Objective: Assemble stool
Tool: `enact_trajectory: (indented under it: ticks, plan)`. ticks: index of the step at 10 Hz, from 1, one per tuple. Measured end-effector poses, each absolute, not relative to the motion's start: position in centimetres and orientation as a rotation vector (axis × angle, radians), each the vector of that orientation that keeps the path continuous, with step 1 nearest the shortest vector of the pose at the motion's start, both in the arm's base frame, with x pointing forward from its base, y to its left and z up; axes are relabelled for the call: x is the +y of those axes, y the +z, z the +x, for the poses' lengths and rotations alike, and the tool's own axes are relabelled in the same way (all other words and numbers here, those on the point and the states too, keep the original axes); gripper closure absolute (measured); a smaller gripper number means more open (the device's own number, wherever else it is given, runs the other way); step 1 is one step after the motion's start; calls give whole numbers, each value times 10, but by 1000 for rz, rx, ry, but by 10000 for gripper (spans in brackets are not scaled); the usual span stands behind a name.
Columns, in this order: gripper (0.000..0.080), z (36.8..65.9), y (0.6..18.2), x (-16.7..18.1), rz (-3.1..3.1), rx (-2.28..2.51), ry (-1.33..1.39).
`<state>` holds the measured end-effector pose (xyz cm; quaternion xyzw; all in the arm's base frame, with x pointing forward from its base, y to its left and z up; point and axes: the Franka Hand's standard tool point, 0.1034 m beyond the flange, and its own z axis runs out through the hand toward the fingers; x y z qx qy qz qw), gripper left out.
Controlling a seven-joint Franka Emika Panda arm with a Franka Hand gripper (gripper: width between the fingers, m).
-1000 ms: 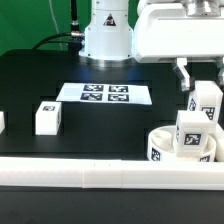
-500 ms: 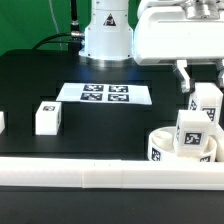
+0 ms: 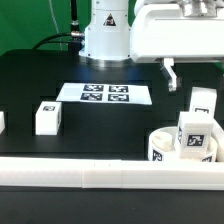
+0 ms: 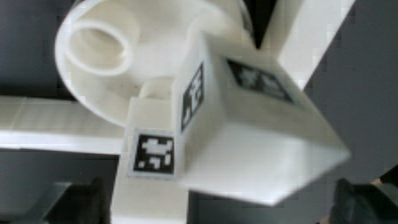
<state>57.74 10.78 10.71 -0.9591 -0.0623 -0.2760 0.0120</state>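
Two legs stand upright on the seat disc (image 3: pixel 160 142), which lies at the exterior view's lower right, just beside the white border rail (image 3: pixel 90 178): the nearer leg (image 3: pixel 194 135) and the farther leg (image 3: pixel 204 104). The gripper (image 3: pixel 196 82) hangs above the farther leg with its jaws apart, holding nothing; only one finger (image 3: pixel 170 75) shows here. The wrist view alone shows a round socket hole (image 4: pixel 98 45) in the disc and the dark fingertips (image 4: pixel 63 200) clear of the block's sides. A third leg (image 3: pixel 47 117) lies well apart on the black table (image 3: pixel 40 75), near the marker board (image 3: pixel 105 95).
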Motion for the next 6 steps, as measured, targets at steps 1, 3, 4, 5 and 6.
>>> enact_trajectory:
  ticks: [1,3,4,5,6]
  plan:
    - [159,579,117,108,-2991,-195,-839]
    - [151,585,139,111,-2990,-190,-790]
    - [151,585,138,111,-2987,-190,-807]
    - [151,584,134,111,-2990,-191,-799]
    - [151,584,135,111,-2990,-191,-799]
